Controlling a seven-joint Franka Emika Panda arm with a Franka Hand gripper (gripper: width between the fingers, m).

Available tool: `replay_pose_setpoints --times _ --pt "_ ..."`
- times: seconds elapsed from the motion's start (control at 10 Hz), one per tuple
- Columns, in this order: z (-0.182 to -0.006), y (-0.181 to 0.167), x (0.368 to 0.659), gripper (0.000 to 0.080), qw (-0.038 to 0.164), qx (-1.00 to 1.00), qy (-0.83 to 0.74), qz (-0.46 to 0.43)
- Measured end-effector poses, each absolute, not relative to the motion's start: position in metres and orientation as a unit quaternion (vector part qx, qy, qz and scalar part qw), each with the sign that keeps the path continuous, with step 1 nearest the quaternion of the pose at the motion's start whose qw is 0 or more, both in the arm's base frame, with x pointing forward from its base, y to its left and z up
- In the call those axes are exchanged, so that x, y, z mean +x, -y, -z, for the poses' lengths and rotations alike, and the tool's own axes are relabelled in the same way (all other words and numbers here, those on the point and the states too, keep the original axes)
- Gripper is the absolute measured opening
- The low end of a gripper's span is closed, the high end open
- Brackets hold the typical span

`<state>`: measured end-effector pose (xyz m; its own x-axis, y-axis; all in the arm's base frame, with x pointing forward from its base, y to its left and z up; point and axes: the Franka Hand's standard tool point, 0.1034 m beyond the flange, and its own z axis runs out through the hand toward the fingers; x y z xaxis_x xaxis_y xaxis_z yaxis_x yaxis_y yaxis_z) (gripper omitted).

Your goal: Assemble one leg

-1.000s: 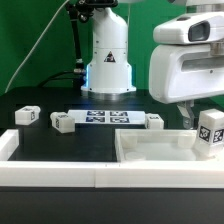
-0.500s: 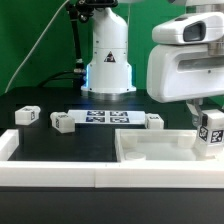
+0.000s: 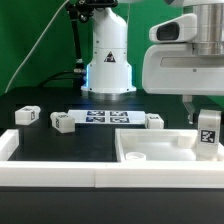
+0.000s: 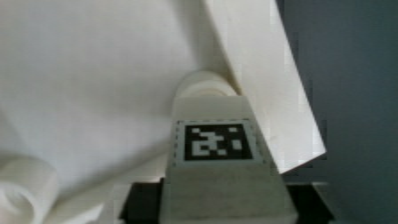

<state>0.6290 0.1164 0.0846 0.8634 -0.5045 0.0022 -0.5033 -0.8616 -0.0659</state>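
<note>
My gripper (image 3: 207,112) is at the exterior view's right, shut on a white tagged leg (image 3: 208,133) and holding it upright over the right rim of the white tray-like tabletop (image 3: 150,150). In the wrist view the same leg (image 4: 217,140) runs out from between the dark fingers (image 4: 146,198), its tag facing the camera, its far end close to the tabletop's raised rim (image 4: 267,70). Three more legs lie on the black table: one at the left (image 3: 27,116), one beside it (image 3: 63,122), one near the middle (image 3: 154,121).
The marker board (image 3: 105,118) lies flat in front of the robot base (image 3: 107,60). Long white border rails (image 3: 60,172) run along the front and left (image 3: 8,142) of the table.
The gripper with the leg has turned in place; the leg now stands more upright over the tabletop's right rim.
</note>
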Motion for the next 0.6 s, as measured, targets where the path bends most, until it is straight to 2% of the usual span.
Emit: replay_pose_setpoints --times 0.3,0.6 --pt "-0.0843 -0.1179 0.6274 0.0291 0.024 -0.914 -0.405 -0.006" --pt "-0.084 -0.1188 0.6265 0.0291 0.026 -0.85 -0.525 -0.01"
